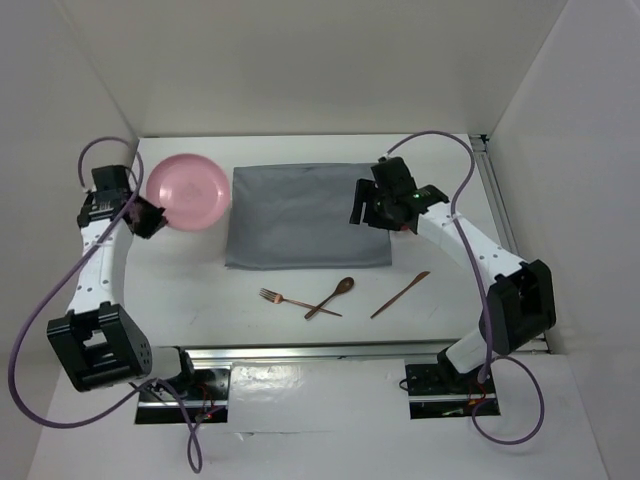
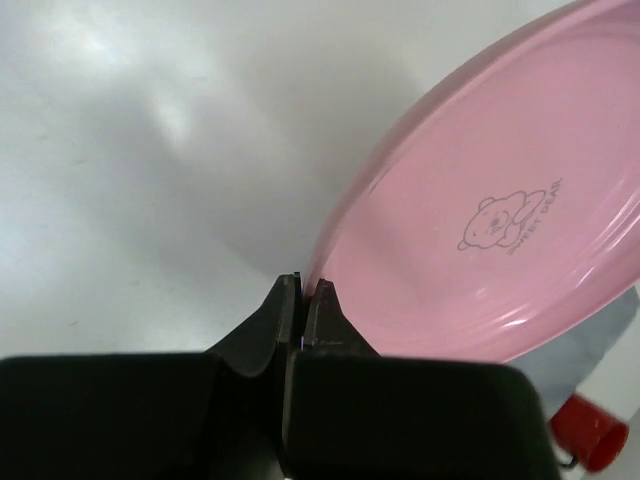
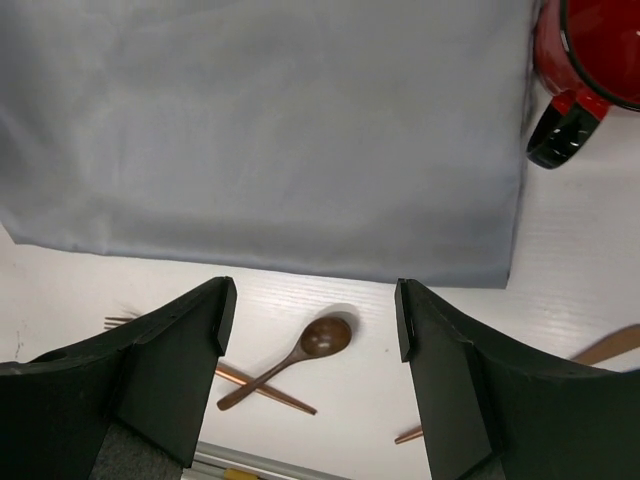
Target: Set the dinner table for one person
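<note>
The white dinner table (image 1: 190, 290) carries a grey cloth (image 1: 305, 230) at its middle. My left gripper (image 1: 150, 215) is shut on the rim of a pink plate (image 1: 187, 192), held tilted at the far left; the wrist view shows the fingertips (image 2: 305, 285) pinching the plate (image 2: 500, 230). My right gripper (image 1: 375, 205) is open and empty above the cloth's right part. Through its wrist view (image 3: 310, 300) I see the cloth (image 3: 270, 130), a wooden spoon (image 3: 300, 355) and a red mug (image 3: 590, 50). A fork (image 1: 285, 299), the spoon (image 1: 332, 297) and a knife (image 1: 400, 294) lie in front of the cloth.
The spoon's handle crosses the fork's handle. Metal rails run along the near edge (image 1: 330, 350) and the right edge (image 1: 497, 200). White walls enclose the table on three sides. The red mug (image 2: 588, 432) stands beside the cloth's right edge, hidden under my right arm in the top view.
</note>
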You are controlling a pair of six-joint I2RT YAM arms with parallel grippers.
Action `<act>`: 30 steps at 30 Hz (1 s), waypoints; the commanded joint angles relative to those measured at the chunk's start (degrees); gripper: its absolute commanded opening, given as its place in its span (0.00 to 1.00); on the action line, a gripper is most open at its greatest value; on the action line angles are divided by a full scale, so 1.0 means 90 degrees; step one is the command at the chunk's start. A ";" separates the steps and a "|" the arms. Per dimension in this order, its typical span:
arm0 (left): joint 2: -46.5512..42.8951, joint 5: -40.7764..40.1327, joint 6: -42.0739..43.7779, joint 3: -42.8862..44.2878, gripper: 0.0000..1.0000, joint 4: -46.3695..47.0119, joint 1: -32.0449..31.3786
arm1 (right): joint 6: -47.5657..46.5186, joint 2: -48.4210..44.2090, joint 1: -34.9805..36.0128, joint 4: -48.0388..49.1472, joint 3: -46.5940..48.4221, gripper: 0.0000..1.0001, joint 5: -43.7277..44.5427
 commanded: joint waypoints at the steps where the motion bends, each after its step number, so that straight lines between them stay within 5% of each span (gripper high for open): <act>1: -0.0028 0.0579 0.0372 0.0479 0.00 0.0183 -0.1189 | -0.0072 -0.0394 -0.0192 -0.0272 -0.0061 0.77 0.0155; 9: 0.1738 0.0141 -0.0136 0.2026 0.00 0.0459 -0.3586 | -0.0013 -0.0862 -0.0621 -0.0264 -0.0266 0.77 0.0019; 19: 0.4160 -0.0211 -0.0331 0.3857 0.00 -0.0156 -0.4456 | -0.0081 -0.1038 -0.1676 -0.0537 -0.0160 0.78 -0.0227; 30: 0.4689 -0.0134 -0.0624 0.3360 0.00 0.0341 -0.4604 | -0.0364 -0.0786 -0.2976 -0.0352 0.0027 0.78 -0.0675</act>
